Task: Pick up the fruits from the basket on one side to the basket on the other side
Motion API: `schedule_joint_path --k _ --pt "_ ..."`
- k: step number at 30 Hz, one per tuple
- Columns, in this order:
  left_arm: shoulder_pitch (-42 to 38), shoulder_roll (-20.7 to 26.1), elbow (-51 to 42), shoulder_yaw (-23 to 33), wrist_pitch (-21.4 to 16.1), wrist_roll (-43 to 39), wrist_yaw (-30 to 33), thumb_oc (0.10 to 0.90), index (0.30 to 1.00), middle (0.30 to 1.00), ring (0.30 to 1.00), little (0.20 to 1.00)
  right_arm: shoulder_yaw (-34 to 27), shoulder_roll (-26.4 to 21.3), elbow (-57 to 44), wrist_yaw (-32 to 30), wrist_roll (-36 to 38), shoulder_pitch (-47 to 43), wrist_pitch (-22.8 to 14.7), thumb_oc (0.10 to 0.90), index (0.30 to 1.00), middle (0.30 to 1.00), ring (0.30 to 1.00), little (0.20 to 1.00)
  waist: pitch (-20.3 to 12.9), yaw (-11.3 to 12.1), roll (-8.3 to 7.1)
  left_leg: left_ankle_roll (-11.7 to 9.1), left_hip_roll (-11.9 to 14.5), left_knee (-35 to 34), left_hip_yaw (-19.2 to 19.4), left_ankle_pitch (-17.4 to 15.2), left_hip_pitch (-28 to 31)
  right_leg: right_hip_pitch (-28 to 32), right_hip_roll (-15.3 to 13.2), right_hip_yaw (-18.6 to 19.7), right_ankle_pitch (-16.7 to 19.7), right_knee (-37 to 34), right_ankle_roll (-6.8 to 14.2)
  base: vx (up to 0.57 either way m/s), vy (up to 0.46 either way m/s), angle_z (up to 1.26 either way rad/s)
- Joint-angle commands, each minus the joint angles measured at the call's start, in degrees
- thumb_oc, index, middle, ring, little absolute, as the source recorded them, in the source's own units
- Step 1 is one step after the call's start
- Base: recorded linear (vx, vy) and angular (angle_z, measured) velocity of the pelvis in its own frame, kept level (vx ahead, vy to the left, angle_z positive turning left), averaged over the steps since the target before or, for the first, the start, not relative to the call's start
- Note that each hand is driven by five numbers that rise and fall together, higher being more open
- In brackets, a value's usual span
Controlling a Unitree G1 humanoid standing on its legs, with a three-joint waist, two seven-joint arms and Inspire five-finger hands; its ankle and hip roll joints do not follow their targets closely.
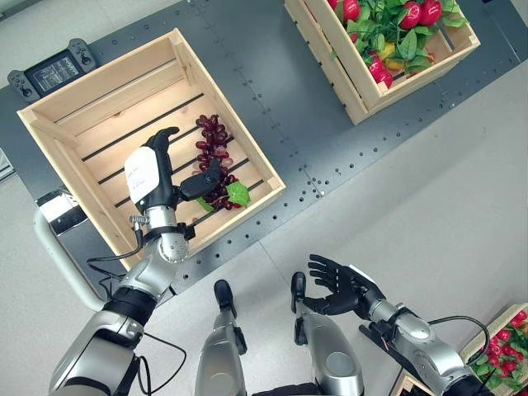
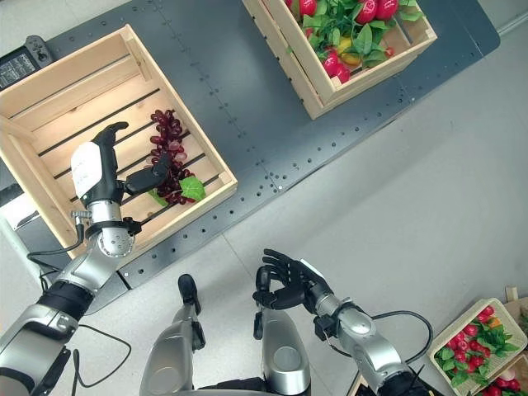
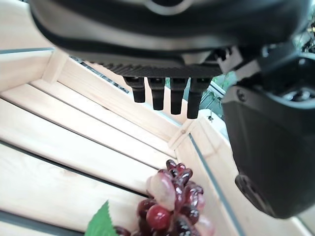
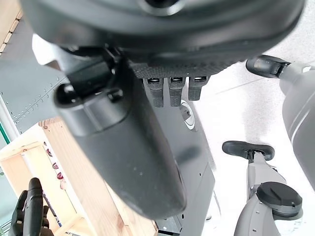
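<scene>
The left hand (image 1: 153,175) hovers, fingers straight and spread, above the dark red grape bunch with a green leaf (image 1: 216,161). The bunch lies in the pale slatted wooden crate (image 1: 99,87), long axis along its right wall, leaf end nearest the robot; thumb contact seems unlikely. The right hand (image 1: 337,285) is held up, fingers loosely apart.

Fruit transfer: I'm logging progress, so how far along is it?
Done: nothing yet; one grape bunch lies in the left crate. In hand: nothing; the left hand hovers open over the grapes, the right hand is empty. Left: the grape bunch; the far crate holds much red fruit.
</scene>
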Motion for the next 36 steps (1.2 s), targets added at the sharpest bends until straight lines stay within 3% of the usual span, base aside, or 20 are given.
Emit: schedule_joint_path --k 1,12,20,21,22,24,27,28,31,32,34,35,36 --pt "-8.30 0.47 2.28 0.72 0.02 -0.58 1.28 0.800 0.900 0.900 0.900 0.900 1.28 -0.81 -4.23 -1.44 -0.54 -1.16 -3.02 0.800 0.900 0.900 0.900 0.900 0.69 -0.56 -1.37 -1.64 0.60 11.00 -1.97 -4.25 -4.66 -4.83 1.00 1.78 -1.18 8.61 -0.20 0.00 0.000 0.00" --pt "-13.74 -4.10 6.85 -2.59 4.63 -0.34 -0.48 0.800 0.900 0.900 0.900 0.900 3.48 1.09 -3.08 -4.60 1.05 -4.65 -2.49 0.800 0.900 0.900 0.900 0.900 0.79 -1.15 -2.77 -1.66 1.32 13.34 -1.64 -4.60 -7.92 -6.97 1.79 1.51 -1.17 9.51 -0.42 0.00 -0.029 -0.02" --pt "-16.42 -6.22 10.00 -3.58 11.06 -6.27 -0.28 0.800 0.900 0.900 0.900 0.900 4.40 2.26 -1.63 -6.49 1.55 -7.17 -2.63 0.800 0.900 0.900 0.900 0.900 0.79 -1.82 -3.61 -1.88 2.04 14.97 -1.64 -4.70 -10.29 -9.00 2.59 1.84 -1.40 10.43 -0.82 0.02 -0.012 -0.03" --pt "-16.31 -6.70 10.37 -3.15 11.91 -8.48 0.04 0.769 0.853 0.853 0.853 0.853 4.33 2.41 -1.66 -6.67 1.47 -7.36 -2.46 0.800 0.900 0.900 0.900 0.900 0.79 -1.84 -3.62 -1.88 1.92 15.02 -1.81 -4.65 -10.58 -9.21 2.70 1.98 -1.44 10.48 -0.88 0.00 0.000 0.00" --pt "-16.21 -7.22 10.77 -2.73 12.65 -9.15 0.55 0.642 0.662 0.662 0.662 0.662 4.44 2.57 -1.64 -6.98 1.37 -7.62 -2.30 0.800 0.900 0.900 0.900 0.900 0.79 -1.84 -3.59 -1.89 1.93 14.92 -1.75 -4.63 -10.62 -9.32 2.76 1.98 -1.54 10.53 -0.93 0.00 0.000 0.00" --pt "-16.07 -8.10 11.66 -2.25 14.71 -10.23 1.73 0.562 0.542 0.542 0.542 0.542 4.64 2.95 -1.64 -7.63 1.31 -8.23 -2.07 0.800 0.900 0.900 0.900 0.900 0.79 -1.91 -3.65 -1.97 1.91 15.15 -1.93 -4.48 -11.27 -9.83 2.81 1.84 -1.54 10.63 -1.06 0.00 0.000 0.00" --pt "-15.77 -8.84 12.09 -1.65 17.11 -10.28 3.32 0.516 0.474 0.474 0.474 0.474 4.88 3.34 -1.58 -7.99 1.37 -8.74 -1.92 0.800 0.900 0.900 0.900 0.900 0.79 -1.72 -3.78 -2.03 1.90 15.08 -2.09 -4.34 -11.50 -9.99 2.86 1.64 -1.63 10.70 -1.13 0.00 0.000 0.00" --pt "-15.71 -8.92 12.25 -1.52 17.80 -10.30 3.61 0.521 0.481 0.481 0.481 0.481 4.92 3.44 -1.45 -8.15 1.56 -8.96 -1.95 0.800 0.900 0.900 0.900 0.900 0.79 -1.63 -3.84 -2.05 1.89 15.09 -2.15 -4.30 -11.60 -10.05 2.86 1.61 -1.58 10.68 -1.13 0.00 0.000 0.00" --pt "-15.43 -9.25 12.35 -1.23 20.34 -10.72 4.71 0.662 0.693 0.693 0.693 0.693 5.06 3.67 -1.07 -8.97 1.98 -9.74 -2.00 0.800 0.900 0.900 0.900 0.900 0.79 -1.27 -3.75 -2.13 1.77 14.92 -2.34 -4.14 -11.84 -10.24 2.81 1.32 -1.52 10.55 -1.16 0.00 0.000 0.00" --pt "-15.25 -9.32 12.39 -1.26 21.20 -10.69 4.71 0.629 0.644 0.644 0.644 0.644 5.06 3.83 -1.04 -9.11 1.91 -9.77 -2.03 0.800 0.900 0.900 0.900 0.900 0.79 -1.15 -3.68 -2.12 1.68 15.00 -2.41 -4.22 -11.86 -10.17 2.84 1.32 -1.57 10.58 -1.14 0.00 0.000 0.00" --pt "-15.28 -9.45 12.56 -1.43 22.11 -10.16 4.64 0.515 0.472 0.472 0.472 0.472 5.20 4.01 -1.25 -9.75 2.01 -10.20 -1.76 0.800 0.900 0.900 0.900 0.900 0.79 -1.04 -3.60 -2.13 1.51 15.14 -2.67 -4.05 -12.35 -10.55 2.74 1.10 -1.47 10.71 -1.17 0.00 0.000 0.00" --pt "-15.11 -9.39 12.31 -1.55 22.64 -9.22 4.26 0.424 0.335 0.335 0.335 0.335 5.22 4.05 -1.27 -10.02 2.21 -10.37 -1.66 0.800 0.900 0.900 0.900 0.900 0.79 -0.86 -3.53 -2.12 1.45 15.27 -2.76 -4.03 -12.50 -10.66 2.69 0.95 -1.48 10.85 -1.19 0.00 0.000 0.00" --pt "-15.10 -9.31 12.16 -1.87 23.23 -8.41 3.54 0.400 0.300 0.300 0.300 0.300 5.21 4.07 -1.11 -10.16 2.33 -10.54 -1.65 0.800 0.900 0.900 0.900 0.900 0.79 -0.74 -3.42 -2.15 1.45 15.41 -2.77 -4.07 -12.56 -10.63 2.57 0.74 -1.45 10.83 -1.18 0.00 0.000 0.00"
